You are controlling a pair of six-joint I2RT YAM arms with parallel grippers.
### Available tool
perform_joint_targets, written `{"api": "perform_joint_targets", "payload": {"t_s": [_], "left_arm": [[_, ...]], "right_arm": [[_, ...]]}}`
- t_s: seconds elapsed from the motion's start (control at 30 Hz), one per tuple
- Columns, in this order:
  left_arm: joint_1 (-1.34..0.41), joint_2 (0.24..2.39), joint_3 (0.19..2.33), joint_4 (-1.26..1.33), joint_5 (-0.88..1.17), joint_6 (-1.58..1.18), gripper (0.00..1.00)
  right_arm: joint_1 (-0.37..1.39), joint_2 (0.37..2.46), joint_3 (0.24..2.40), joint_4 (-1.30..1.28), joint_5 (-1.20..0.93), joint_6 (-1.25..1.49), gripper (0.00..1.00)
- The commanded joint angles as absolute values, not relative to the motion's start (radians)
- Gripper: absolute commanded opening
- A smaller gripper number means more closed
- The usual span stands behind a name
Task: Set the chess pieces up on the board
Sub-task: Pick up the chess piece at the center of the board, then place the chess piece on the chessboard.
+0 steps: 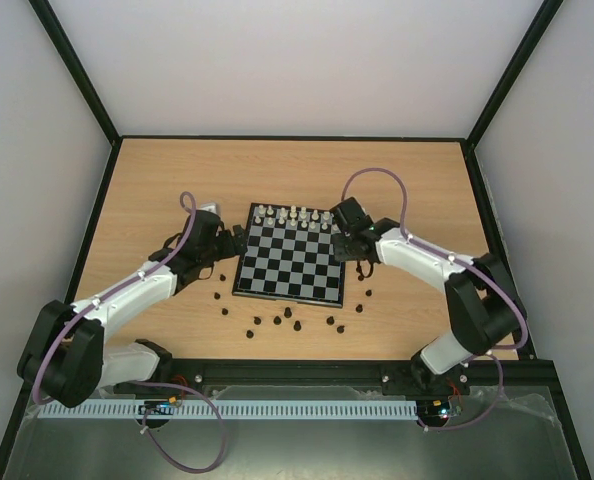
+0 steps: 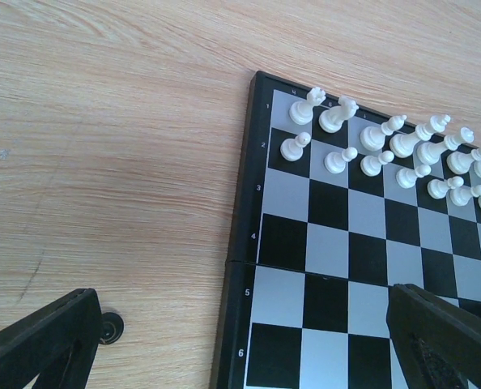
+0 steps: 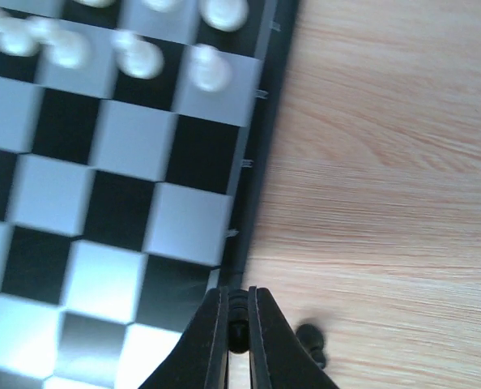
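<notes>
Now right jaws pinch one black piece (image 3: 238,328); left jaws wide, empty; two white rows (image 2: 386,150) on board (image 1: 287,272).

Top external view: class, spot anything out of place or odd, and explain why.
The black chess pieces lie scattered on the table by the near edge of the board, off its squares, while the white pieces stand in two neat rows at its far edge.

White-and-black arms (image 1: 127,290), looping purple cables (image 1: 377,169), black wedge-shaped jaws.
</notes>
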State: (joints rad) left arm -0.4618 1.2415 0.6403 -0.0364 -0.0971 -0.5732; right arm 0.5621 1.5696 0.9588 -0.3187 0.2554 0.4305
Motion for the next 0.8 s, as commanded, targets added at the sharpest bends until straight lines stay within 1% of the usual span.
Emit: {"api": "perform_joint_targets", "payload": {"t_s": [0.0, 0.1, 0.13, 0.33, 0.5, 0.77], "left_arm": [[-0.468, 1.212, 0.656, -0.042, -0.123, -0.577, 0.99], [-0.468, 1.213, 0.655, -0.046, -0.134, -0.579, 0.99], [-0.468, 1.219, 0.656, -0.049, -0.143, -0.581, 0.99], [-0.455, 1.228, 0.655, -0.055, -0.154, -0.591, 0.99], [-0.444, 1.223, 0.652, -0.069, -0.185, -0.605, 0.99], [-0.421, 1.223, 0.644, -0.069, -0.174, -0.617, 0.99]], "right_arm": [[0.649, 1.514, 1.024, -0.437, 0.282, 0.436, 0.01], [0.707, 1.518, 1.046, -0.453, 0.22, 0.436, 0.01], [0.775, 1.544, 1.068, -0.456, 0.179, 0.437, 0.01], [0.903, 1.648, 1.149, -0.479, 0.171, 0.44, 0.01], [0.939, 1.706, 1.184, -0.483, 0.172, 0.448, 0.02], [0.943, 1.757, 1.194, -0.472, 0.187, 0.459, 0.03]]}}
